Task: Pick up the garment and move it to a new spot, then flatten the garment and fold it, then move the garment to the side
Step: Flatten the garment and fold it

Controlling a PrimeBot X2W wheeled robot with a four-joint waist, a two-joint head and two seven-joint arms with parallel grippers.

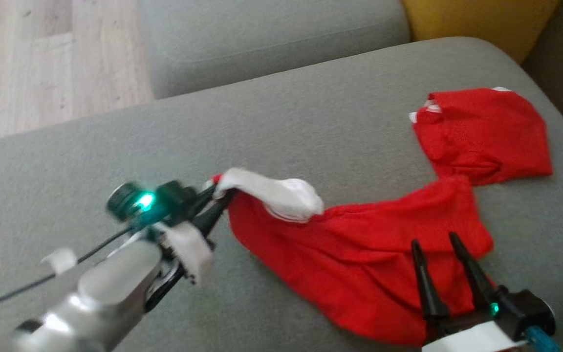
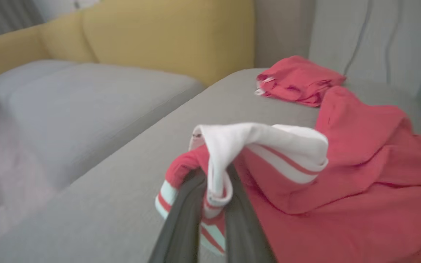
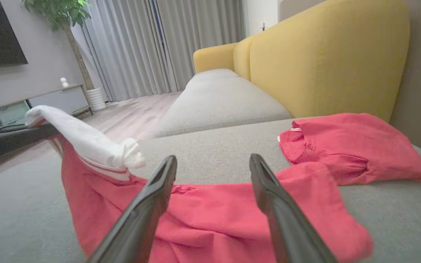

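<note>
Judging by how things lie, we are early in the job. We work on a grey sofa seat (image 1: pixel 311 127), and the red garment (image 1: pixel 359 254) sprawls across its near right part, rumpled and creased, its lower hem close to the near edge. Nothing about it reads as flattened, and we see no fold made on purpose. Towards the far right corner of the seat sits a smaller red bundle (image 1: pixel 482 132) with a bit of white trim. It meets the main spread of cloth at one narrow neck, but it is a separate piece, not part of the same garment. Our left claw (image 1: pixel 215 200) is pinched nearly shut on the garment's left end, right at the white striped band (image 1: pixel 281 193). That end is raised off the seat while the rest lies on it. So we judge that we are in the flattening step: lifted at one end, not yet laid out flat. Our right claw (image 1: pixel 433 239) hangs over the red cloth near the seat's near right corner, its two fingers spread wide with nothing between them. Left to do, as we read it: finish spreading the cloth flat, fold it, and shift it aside.
</note>
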